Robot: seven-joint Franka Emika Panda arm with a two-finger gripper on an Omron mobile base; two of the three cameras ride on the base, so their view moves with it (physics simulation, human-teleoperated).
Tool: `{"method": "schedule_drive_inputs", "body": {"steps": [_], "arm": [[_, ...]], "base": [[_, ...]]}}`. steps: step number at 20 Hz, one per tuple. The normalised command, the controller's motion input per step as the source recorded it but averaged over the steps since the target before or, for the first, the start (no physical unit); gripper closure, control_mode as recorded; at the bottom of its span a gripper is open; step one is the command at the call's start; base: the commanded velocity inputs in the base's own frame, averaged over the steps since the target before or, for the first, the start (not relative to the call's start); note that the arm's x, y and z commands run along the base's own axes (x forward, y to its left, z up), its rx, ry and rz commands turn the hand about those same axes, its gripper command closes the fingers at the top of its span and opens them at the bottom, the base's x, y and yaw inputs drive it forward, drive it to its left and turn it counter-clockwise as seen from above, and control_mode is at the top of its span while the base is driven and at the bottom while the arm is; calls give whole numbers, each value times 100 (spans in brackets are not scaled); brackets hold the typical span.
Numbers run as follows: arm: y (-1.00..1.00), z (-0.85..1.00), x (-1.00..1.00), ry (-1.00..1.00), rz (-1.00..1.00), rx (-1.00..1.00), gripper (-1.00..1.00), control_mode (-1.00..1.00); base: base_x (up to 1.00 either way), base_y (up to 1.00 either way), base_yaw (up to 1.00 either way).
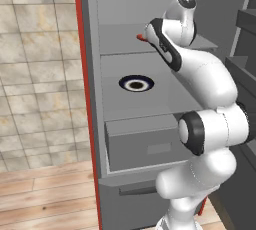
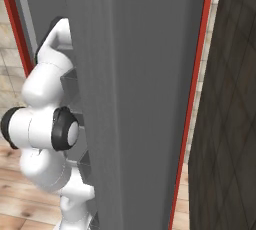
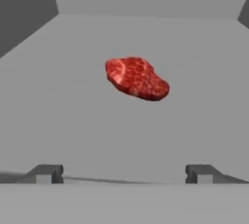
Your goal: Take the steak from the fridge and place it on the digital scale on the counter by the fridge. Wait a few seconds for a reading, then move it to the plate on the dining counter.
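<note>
Your hand stands wide open and empty, short of the steak lying flat on the fridge shelf.

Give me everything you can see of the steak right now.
The steak is a small, flat, oval slab of bright red meat with a mottled, lighter-marbled top and a darker edge. It lies flat on a plain grey fridge shelf, with nothing else touching it. The open tool faces it from a short way off, both fingertips apart from the meat. In the left base view only a red sliver of it peeks past the arm.
</note>
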Motion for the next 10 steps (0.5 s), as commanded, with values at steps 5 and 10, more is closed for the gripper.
{"method": "schedule_drive_inputs", "body": {"steps": [5, 10], "arm": [[-9, -7, 56, 0, 4, 0, -100, -100], [-7, -17, 51, 0, 5, 0, -100, -100]], "base": [[0, 0, 0], [0, 0, 0]]}}
